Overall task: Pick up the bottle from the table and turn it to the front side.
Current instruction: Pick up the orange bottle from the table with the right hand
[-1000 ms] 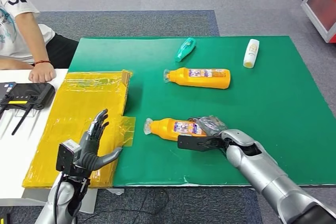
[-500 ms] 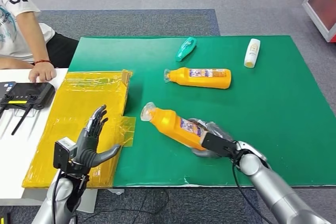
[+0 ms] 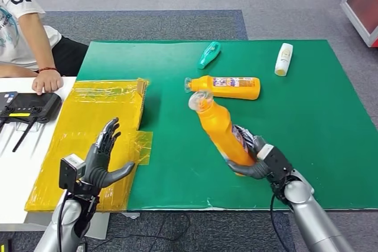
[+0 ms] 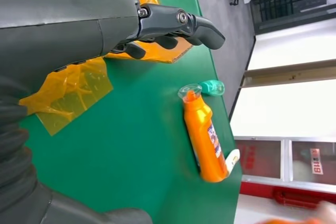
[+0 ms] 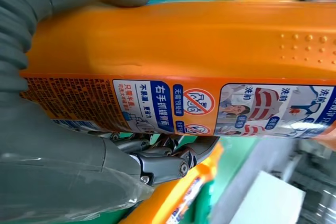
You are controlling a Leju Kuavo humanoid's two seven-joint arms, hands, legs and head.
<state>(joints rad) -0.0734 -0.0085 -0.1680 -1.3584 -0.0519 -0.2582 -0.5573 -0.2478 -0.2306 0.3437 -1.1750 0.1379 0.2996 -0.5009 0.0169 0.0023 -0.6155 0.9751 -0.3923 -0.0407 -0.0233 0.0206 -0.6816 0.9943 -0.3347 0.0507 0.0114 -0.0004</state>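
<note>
Gripping the orange bottle by its lower body, the right hand is seen right of centre in the lower half of the head view, with the bottle lifted clear of the green worktop and tilted, its clear cap toward the upper left. In the right wrist view the thumb and fingers are wrapped around the body, the printed label turned toward the palm side. The left hand is held released at the lower left, fingers apart, over the yellow sheet.

A slip is judged the main risk: the bottle is grasped near its base while the long neck end hangs out, so a quick wrist turn could lever it out of the grasp. The raised cap is also close to the second orange bottle lying just above it in the frame, and a knock could be caused by further swing.

Compared with half a second earlier, the bottle has been swung from nearly flat at mid-frame to steeply raised, and the cap has been carried rightward and upward; the left hand is unchanged.
</note>
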